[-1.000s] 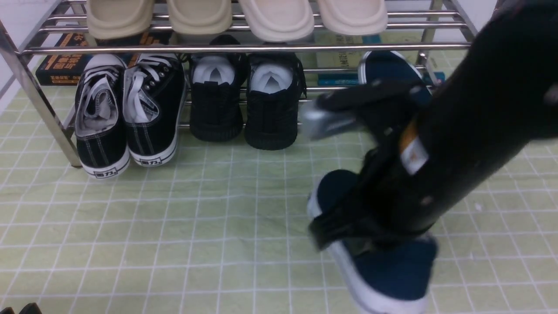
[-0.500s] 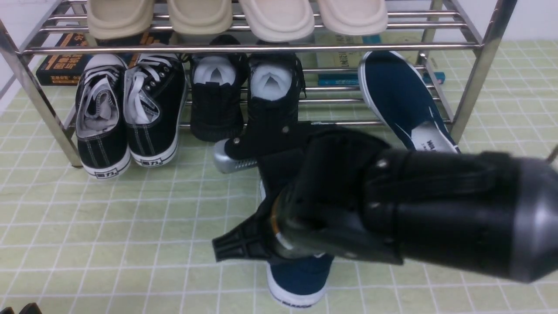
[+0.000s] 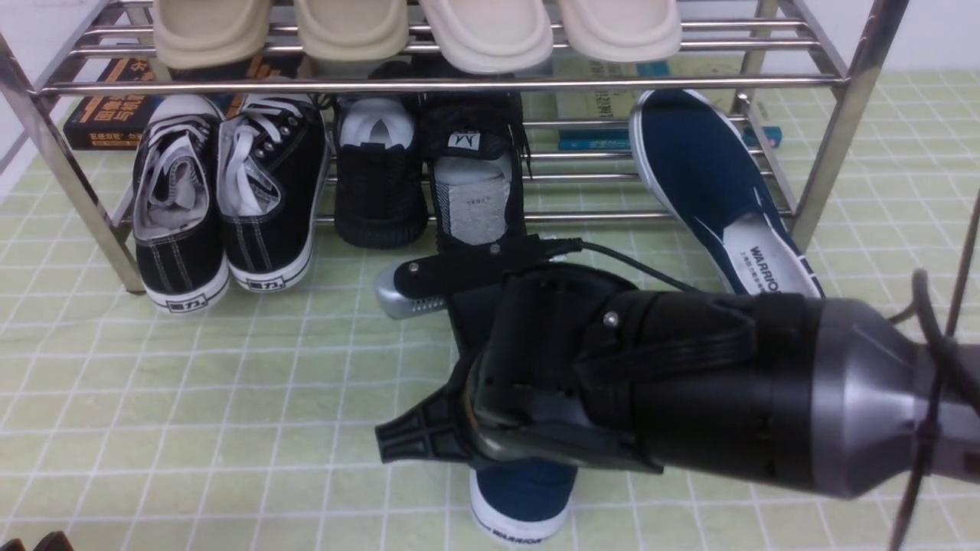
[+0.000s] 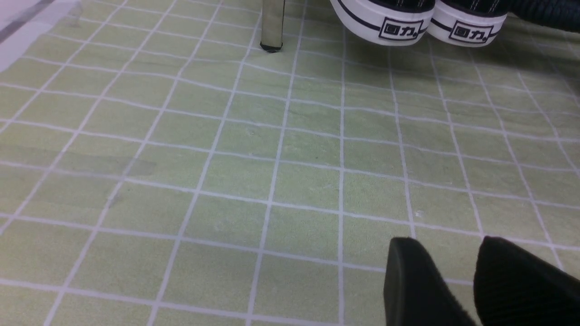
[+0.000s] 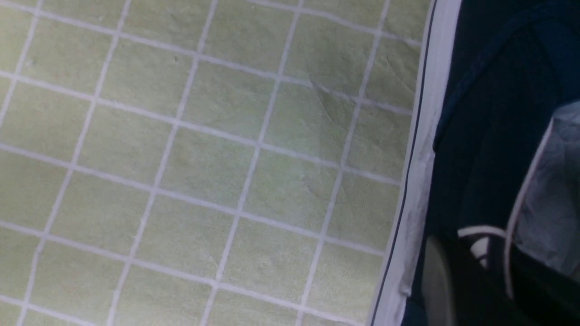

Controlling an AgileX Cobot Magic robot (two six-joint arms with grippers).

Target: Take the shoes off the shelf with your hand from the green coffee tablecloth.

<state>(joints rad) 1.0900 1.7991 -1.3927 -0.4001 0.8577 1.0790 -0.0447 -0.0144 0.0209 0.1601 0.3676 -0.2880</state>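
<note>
One navy-blue shoe (image 3: 522, 506) hangs low over the green checked tablecloth (image 3: 230, 398), heel towards me, mostly hidden under my right hand (image 3: 429, 440). In the right wrist view its white sole and navy side (image 5: 489, 113) fill one edge, and the right gripper (image 5: 471, 271) is closed over its collar. The other navy shoe (image 3: 704, 180) lies on the chrome shelf's (image 3: 429, 84) lower tier at the right, with its heel hanging off the front onto the cloth. My left gripper (image 4: 453, 271) hovers open and empty over bare cloth, near the shelf's left leg (image 4: 272, 25).
Black lace-up sneakers (image 3: 222, 199) and all-black shoes (image 3: 429, 176) fill the lower tier's left and middle. Beige slippers (image 3: 413, 30) sit on the upper tier, and books (image 3: 107, 107) lie behind. The shelf's right leg (image 3: 838, 130) stands beside the navy shoe on the shelf.
My right hand swung from the right to the middle and lowered the navy shoe towards the cloth. The right all-black shoe now shows its tongue label and insole.
</note>
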